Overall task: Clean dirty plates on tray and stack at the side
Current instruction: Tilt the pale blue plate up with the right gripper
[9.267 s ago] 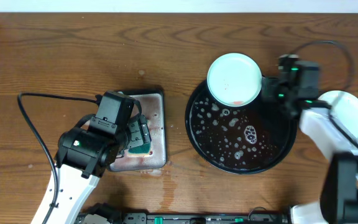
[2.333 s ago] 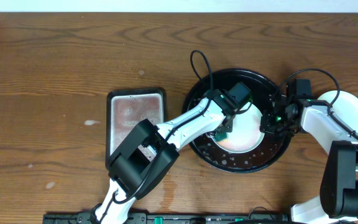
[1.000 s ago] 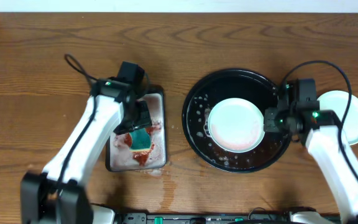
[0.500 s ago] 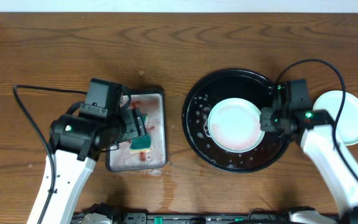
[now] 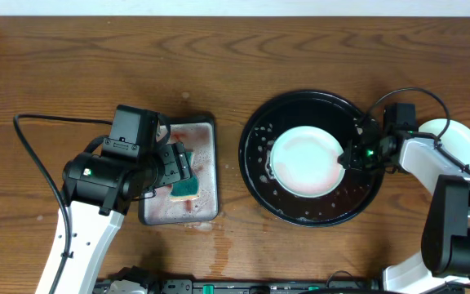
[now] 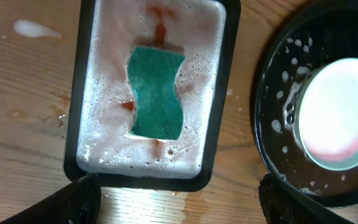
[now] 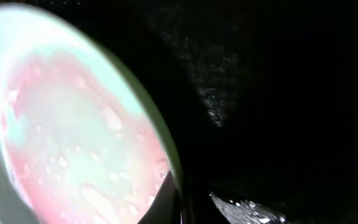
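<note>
Plate, small, round, shallow and pale mint-white, lay inside the large round glossy black tray, a little left of the tray's middle. Its face was filmed with a pink-red smear. White suds and droplets dotted the wet black floor around it. Your right claw was at the plate's right rim. In the right wrist view that rim ran down to the bottom centre, where the claw was clamped on it, though the dark fingers were hard to pick out against the dark tray. A second plate, also small, round and pale, sat on the brown wood-grain tabletop just right of the black tray and outside it. Your right arm crossed over its left part. The plate did not touch the tray's rim.

On the left, a small rectangular grey metal tray rested on the tabletop near the black tray, with a strip of bare wood between them. It held foamy water tinted red. A teal sponge with wavy sides lay flat in the foam. Your left claw hovered above this tray with its fingers spread wide apart, gripping nothing. The sponge lay free beyond the fingertips. A small white blob of foam sat on the wood beside the grey tray's far corner.
</note>
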`<state>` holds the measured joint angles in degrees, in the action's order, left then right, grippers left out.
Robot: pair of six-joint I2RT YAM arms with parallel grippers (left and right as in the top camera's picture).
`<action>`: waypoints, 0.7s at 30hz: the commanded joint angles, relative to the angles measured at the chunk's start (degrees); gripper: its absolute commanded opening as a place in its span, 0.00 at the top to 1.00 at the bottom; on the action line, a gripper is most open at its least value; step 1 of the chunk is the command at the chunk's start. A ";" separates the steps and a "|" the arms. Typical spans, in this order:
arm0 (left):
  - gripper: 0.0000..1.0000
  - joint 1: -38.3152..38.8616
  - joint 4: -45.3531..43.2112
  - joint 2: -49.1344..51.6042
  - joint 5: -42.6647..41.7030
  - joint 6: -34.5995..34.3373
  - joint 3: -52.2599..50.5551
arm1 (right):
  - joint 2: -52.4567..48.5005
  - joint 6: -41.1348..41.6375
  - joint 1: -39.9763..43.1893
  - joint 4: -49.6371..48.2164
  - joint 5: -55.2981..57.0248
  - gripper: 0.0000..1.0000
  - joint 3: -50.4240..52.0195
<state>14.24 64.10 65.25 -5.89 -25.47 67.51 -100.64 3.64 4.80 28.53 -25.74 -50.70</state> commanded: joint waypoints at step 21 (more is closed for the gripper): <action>0.18 -0.20 0.13 -0.04 -0.11 -0.24 0.31 | 30.77 6.16 -33.86 6.32 69.92 0.99 -0.26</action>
<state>14.24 64.12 65.25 -5.89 -25.47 67.51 -72.14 8.56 -22.76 35.05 21.45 -50.61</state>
